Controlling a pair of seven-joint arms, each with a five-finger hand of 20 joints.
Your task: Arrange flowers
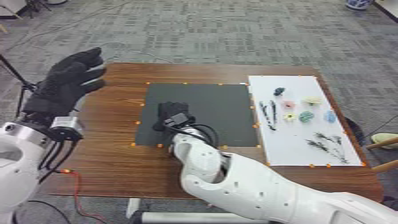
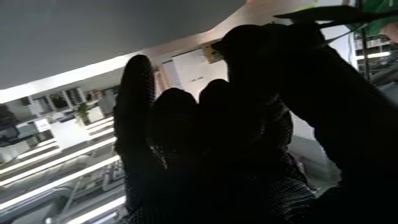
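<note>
Centrally, the right hand (image 1: 174, 111) lies over the dark mat (image 1: 218, 100), nearer its left edge, thumb and fingertip pinched together on a leafy sprig (image 2: 313, 14). Flowers (image 1: 306, 117) and dark sprays (image 1: 330, 145) lie on the white sheet (image 1: 300, 159), between mat and table's right edge. The left hand (image 1: 69, 75), fingers apart, hovers by the left edge of the table (image 1: 115, 130).

Rough cloth on the right hand (image 1: 173, 109); beneath its fingers, matt mat (image 1: 213, 97); around, smooth wood table (image 1: 115, 167); at the fingertips, smooth leaf (image 2: 315, 13).
</note>
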